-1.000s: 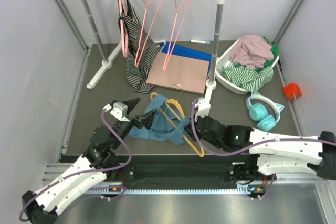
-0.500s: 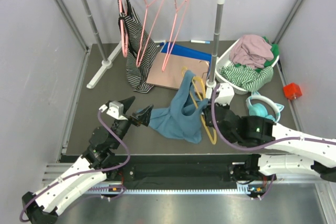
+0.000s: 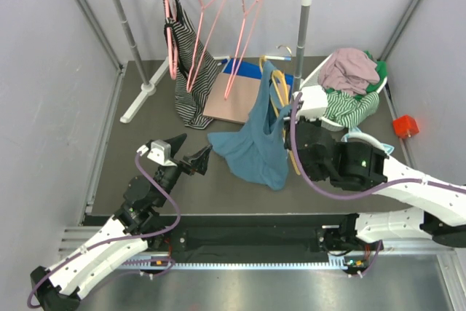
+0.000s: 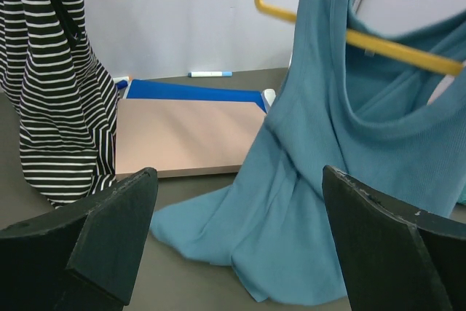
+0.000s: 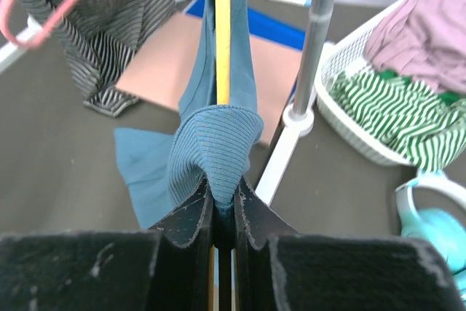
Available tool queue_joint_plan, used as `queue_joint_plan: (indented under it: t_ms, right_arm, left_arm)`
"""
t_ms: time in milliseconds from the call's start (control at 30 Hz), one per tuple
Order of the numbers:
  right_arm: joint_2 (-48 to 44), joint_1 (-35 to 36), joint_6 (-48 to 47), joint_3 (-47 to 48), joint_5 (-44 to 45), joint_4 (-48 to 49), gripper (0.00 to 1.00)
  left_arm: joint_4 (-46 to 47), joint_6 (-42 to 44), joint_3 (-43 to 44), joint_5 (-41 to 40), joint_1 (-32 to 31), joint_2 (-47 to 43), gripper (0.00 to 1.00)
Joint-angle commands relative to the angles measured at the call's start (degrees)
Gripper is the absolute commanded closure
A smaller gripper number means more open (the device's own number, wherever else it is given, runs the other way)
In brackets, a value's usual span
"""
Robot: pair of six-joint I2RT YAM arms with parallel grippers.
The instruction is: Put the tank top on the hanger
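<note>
My right end effector [image 5: 223,205] pinches the top [image 3: 256,143] and hanger [image 5: 222,27] aloft, hem trailing on the counter [image 3: 145,129], while my left end effector [image 3: 193,148] gapes wide, empty, nearby.

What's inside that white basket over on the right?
The white basket holds a mauve-pink cloth and a green-and-white striped garment, piled up to the rim. Anything beneath them is covered.
</note>
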Motion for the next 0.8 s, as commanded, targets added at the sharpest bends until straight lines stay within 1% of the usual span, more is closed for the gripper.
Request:
queue_joint_plan:
  t_ms: [0,200,333,400,567,767]
  right_arm:
    - [1.4,-0.9,-8.3,8.1,6.2,6.8,1.00]
    - [5.7,-4.2,-15.1,15.3,6.5,10.2,1.00]
    - [8.7,-7.9,-18.0,19.6,2.8,10.8,1.00]
    - [10.3,-9.2,-20.7,21.2,1.8,12.7,1.00]
    - [13.5,-10.9,-23.8,26.7,0.1,13.9,1.00]
    - [16.9,-15.2,-24.0,31.0,-4.5,14.2,1.00]
  left_arm:
    - [1.9,-0.5,0.6,-0.4,0.0,0.0,0.01]
    - [1.9,-0.7,0.6,-0.2,-0.1,0.1,0.01]
    - [1.6,-0.6,0.8,0.0,-0.1,-0.1,0.01]
    - [1.5,-0.6,0.8,0.0,0.0,-0.3,0.01]
    - [1.2,-0.5,0.8,0.0,0.0,-0.9,0.01]
    - [1.1,-0.6,1.0,0.1,-0.1,-1.0,0.01]
